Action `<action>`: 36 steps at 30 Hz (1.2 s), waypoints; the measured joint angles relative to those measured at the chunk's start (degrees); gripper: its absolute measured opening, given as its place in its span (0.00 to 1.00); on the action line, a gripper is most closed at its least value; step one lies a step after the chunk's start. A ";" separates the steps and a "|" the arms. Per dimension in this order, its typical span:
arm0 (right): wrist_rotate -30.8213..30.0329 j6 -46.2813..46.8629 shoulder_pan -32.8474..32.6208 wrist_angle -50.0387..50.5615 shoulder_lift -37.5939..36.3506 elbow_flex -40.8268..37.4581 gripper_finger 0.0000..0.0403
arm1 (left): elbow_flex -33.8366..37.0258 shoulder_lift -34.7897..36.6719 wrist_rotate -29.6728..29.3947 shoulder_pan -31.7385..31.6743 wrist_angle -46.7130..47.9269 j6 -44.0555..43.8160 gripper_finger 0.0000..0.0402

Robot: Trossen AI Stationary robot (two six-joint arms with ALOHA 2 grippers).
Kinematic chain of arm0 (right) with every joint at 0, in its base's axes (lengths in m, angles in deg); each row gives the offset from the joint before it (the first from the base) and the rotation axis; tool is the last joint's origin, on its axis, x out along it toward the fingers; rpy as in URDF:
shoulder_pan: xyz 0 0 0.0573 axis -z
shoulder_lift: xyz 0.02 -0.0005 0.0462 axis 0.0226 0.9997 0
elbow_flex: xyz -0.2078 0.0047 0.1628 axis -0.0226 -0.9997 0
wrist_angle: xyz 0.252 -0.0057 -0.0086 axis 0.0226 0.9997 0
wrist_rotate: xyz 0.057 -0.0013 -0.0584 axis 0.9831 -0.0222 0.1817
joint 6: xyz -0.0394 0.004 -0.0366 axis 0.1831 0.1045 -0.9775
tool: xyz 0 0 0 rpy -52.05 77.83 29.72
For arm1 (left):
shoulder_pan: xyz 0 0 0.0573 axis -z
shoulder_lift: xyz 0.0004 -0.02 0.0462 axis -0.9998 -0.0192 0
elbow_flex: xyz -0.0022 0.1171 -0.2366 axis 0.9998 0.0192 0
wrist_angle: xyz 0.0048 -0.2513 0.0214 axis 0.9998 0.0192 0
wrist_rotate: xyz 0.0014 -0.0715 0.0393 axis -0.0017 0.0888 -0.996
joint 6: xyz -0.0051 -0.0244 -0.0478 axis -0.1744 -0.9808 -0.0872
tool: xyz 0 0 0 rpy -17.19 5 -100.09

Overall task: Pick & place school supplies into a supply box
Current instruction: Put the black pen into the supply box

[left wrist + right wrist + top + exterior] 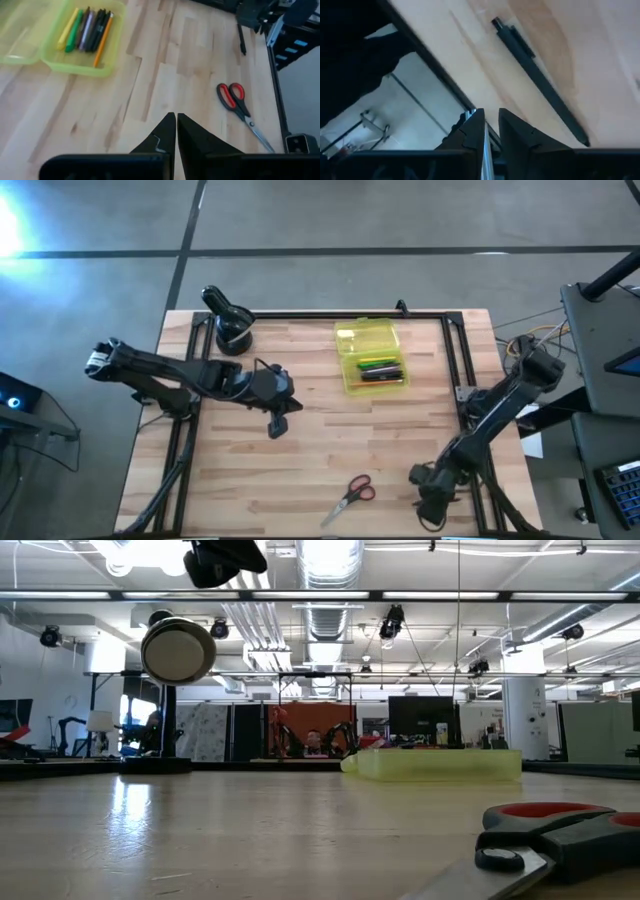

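The supply box (372,358) lies open at the table's far middle, a translucent yellow-green tray with its lid folded out flat. Several pens and pencils (87,30) lie in it. Red-handled scissors (350,495) lie flat near the front edge. A black pen (537,75) lies flat on the wood at the near right corner. My right gripper (490,127) hovers beside the pen over the table's edge rail, open by a narrow gap with nothing in it. My left gripper (176,127) hangs shut and empty over the table's middle left.
A black round cup-like stand (232,320) sits at the far left corner. A black frame rail (455,350) runs along the table's far and side edges. Bare wood lies between the box and the scissors (235,100).
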 joint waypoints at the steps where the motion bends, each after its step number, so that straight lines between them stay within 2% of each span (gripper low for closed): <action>1: 0.08 0.86 -0.20 -0.14 1.07 0.00 0.10 | 0.00 -0.25 0.02 0.25 0.19 -0.49 0.00; 6: 3.13 0.29 -0.32 0.57 5.12 -0.22 0.03 | 0.02 -1.41 -0.01 1.67 0.06 -3.79 0.00; 11: 9.57 -1.88 -0.68 0.51 8.24 -0.33 0.02 | 0.00 -2.21 0.02 2.95 -0.11 -6.04 0.00; 17: 10.66 -2.74 -1.09 1.49 11.61 -1.24 0.02 | -0.15 -2.53 0.02 3.83 -0.50 -8.16 0.00; 21: 11.00 -6.91 -0.99 8.21 12.26 -1.01 0.02 | -0.15 -2.53 0.02 4.30 -0.46 -9.11 0.00; 28: 5.25 -15.55 1.12 22.30 9.77 -1.34 0.02 | -0.15 -2.53 0.01 4.45 -0.46 -8.21 0.00; 36: -0.97 -21.84 5.97 24.42 8.67 -1.51 0.02 | -0.15 -2.53 -1.47 4.45 -0.46 -6.16 0.00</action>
